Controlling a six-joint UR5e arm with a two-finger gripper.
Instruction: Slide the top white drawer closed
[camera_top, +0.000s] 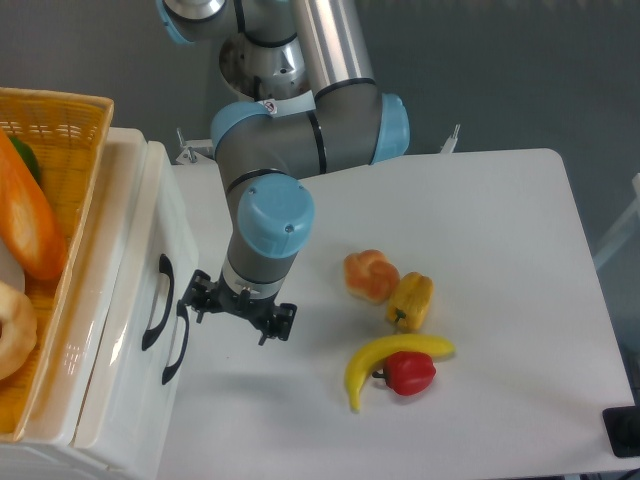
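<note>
Hovering just beside the top white drawer (150, 215), the claw (238, 312) sits well above the bench (500, 260), its body close to the drawer's black handles. Its fingers are apart. The drawer front lies nearly flush with the lower drawer front (125, 400), suggesting little travel remains. Fruit toys (395, 330) lie on the far side of the claw from the drawer, clear of the push path.

Bright even overhead light, soft shadows, faint glare, sharp focus
</note>
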